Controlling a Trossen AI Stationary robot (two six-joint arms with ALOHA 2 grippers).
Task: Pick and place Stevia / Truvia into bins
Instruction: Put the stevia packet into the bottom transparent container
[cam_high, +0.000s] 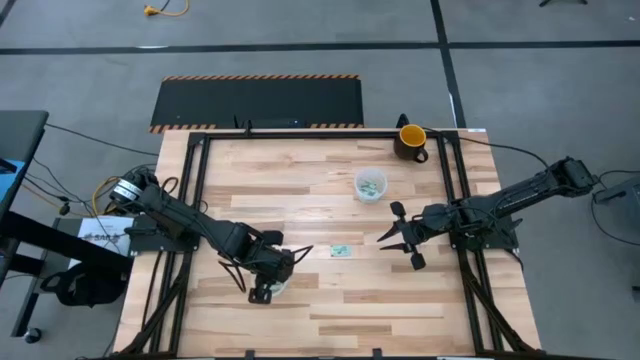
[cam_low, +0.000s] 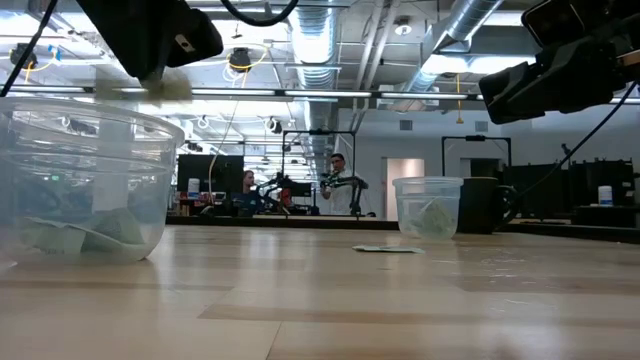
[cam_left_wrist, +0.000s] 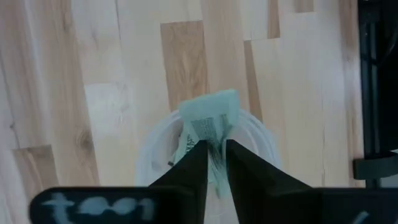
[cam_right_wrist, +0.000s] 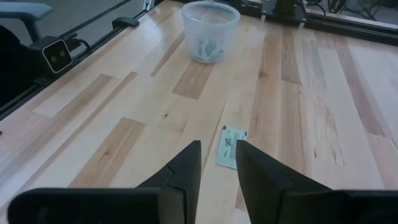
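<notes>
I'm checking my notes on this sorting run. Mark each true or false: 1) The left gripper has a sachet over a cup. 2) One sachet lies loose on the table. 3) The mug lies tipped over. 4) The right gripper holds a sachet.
1) True: the left gripper has a sachet over a cup.
2) True: a loose sachet lies on the table.
3) False: the mug stands upright.
4) False: the right gripper is empty.
</notes>
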